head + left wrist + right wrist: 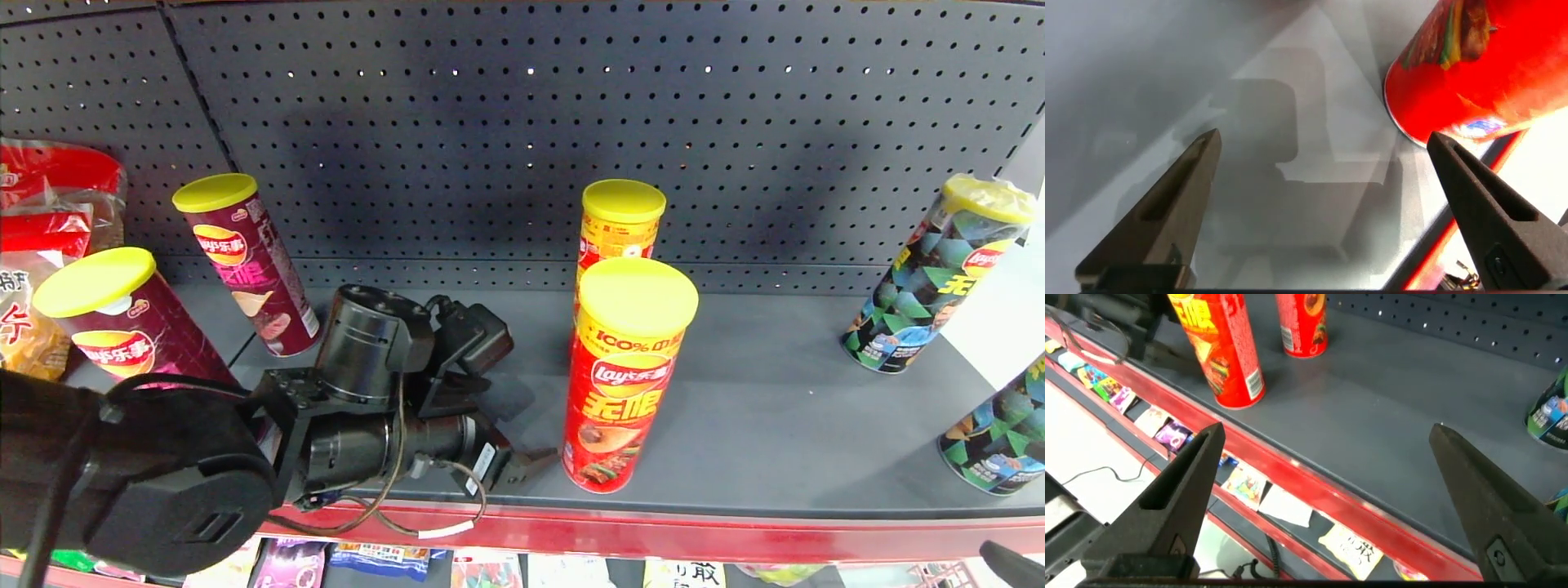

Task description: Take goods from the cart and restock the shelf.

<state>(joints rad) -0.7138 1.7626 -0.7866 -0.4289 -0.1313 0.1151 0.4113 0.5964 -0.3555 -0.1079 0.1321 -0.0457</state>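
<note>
End effector (1324, 137), left, wide open, empty

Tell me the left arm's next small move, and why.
Probably draw the left gripper back off the shelf: its jaws stand open and empty, while the front red can stands upright beside it, outside the jaws, so it looks placed.

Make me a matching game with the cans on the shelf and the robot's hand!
Things:
1. front red can
2. back purple can
3. back dark can
4. left hand

Places or states:
A. right end of the shelf
B. open, holding nothing
C. on the left, far back
D. middle, near the front edge

Pairs: 1-D, 2-C, 3-A, 4-B.
</note>
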